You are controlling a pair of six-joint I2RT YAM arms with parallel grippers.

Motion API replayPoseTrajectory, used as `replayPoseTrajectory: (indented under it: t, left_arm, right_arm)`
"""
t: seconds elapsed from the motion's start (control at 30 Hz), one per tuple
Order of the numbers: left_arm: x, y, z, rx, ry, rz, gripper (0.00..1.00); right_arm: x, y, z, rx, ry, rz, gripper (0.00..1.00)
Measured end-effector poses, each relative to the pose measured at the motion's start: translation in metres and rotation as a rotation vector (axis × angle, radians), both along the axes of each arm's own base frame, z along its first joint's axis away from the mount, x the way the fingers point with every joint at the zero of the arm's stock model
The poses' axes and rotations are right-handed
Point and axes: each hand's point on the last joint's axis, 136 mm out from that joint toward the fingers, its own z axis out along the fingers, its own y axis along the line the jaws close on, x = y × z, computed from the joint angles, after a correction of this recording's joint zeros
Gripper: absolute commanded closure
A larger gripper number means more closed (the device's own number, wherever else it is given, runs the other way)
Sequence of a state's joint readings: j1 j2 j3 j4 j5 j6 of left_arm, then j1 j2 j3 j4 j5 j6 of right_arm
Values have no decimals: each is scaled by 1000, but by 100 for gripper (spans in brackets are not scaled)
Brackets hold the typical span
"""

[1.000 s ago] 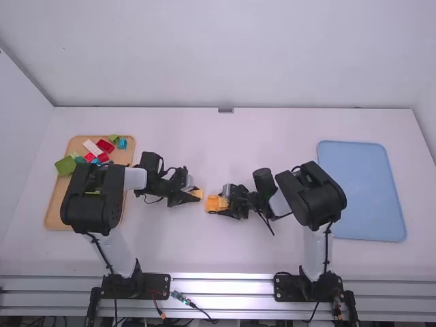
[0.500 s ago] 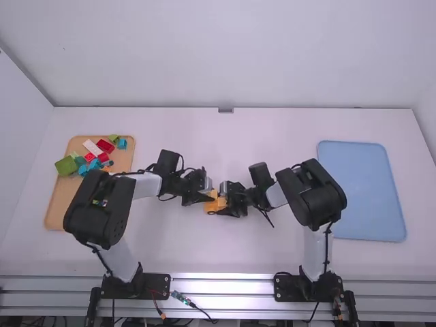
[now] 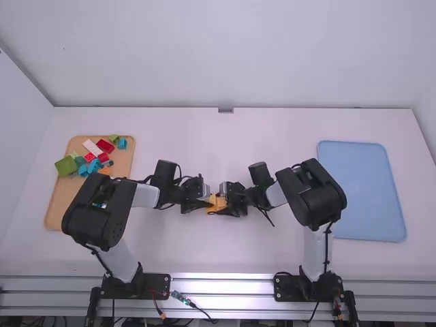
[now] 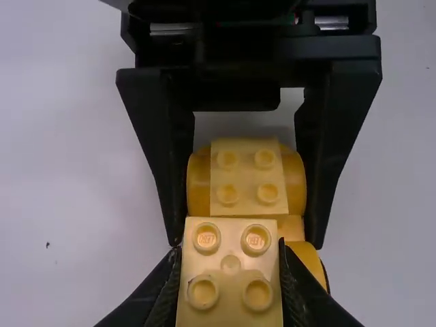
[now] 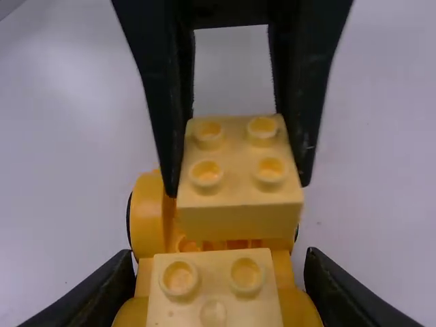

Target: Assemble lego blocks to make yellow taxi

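Yellow taxi part-built, second block judged at the fitting stage
On the wheeled orange-yellow plastic chassis (image 5: 283, 270), a pale yellow studded block (image 5: 214, 293) sat at one end; a pale yellow four-stud block (image 5: 241, 170) was over the other, contact beneath unclear, pressing home judged outstanding. The left gripper (image 4: 230, 252) was narrowed to block width, clamping the four-stud block above the chassis; the right gripper (image 4: 245, 244) was spread wider, gripping the chassis across its wheeled sides
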State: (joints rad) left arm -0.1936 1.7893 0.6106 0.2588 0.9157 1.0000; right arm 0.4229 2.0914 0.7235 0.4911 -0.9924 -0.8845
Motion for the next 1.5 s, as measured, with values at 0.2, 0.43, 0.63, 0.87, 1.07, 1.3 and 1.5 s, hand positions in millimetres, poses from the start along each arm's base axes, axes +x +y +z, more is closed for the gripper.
replayPoseTrajectory:
  t: [0.2,0.43,0.63,0.87,1.07,1.3,1.5]
  left_arm:
    - [-2,0,0,-6,20,1,98]
    - [-1,0,0,-2,18,3,98]
    - [-3,-1,0,-4,27,-1,98]
    - [-4,0,-2,13,54,3,98]
    - [-1,0,1,56,83,-22,98]
    - [-6,-4,3,67,72,-67,98]
    - [1,-5,5,65,8,-84,98]
  right_arm:
    - [0,1,0,-4,15,-9,76]
    - [2,2,-1,-10,21,-23,74]
    - [0,7,-1,-14,5,-15,74]
    - [4,8,-1,-20,7,-32,75]
    - [6,9,2,0,-11,-56,74]
    - [10,6,2,6,-38,-92,72]
    - [11,5,1,0,-19,-107,71]
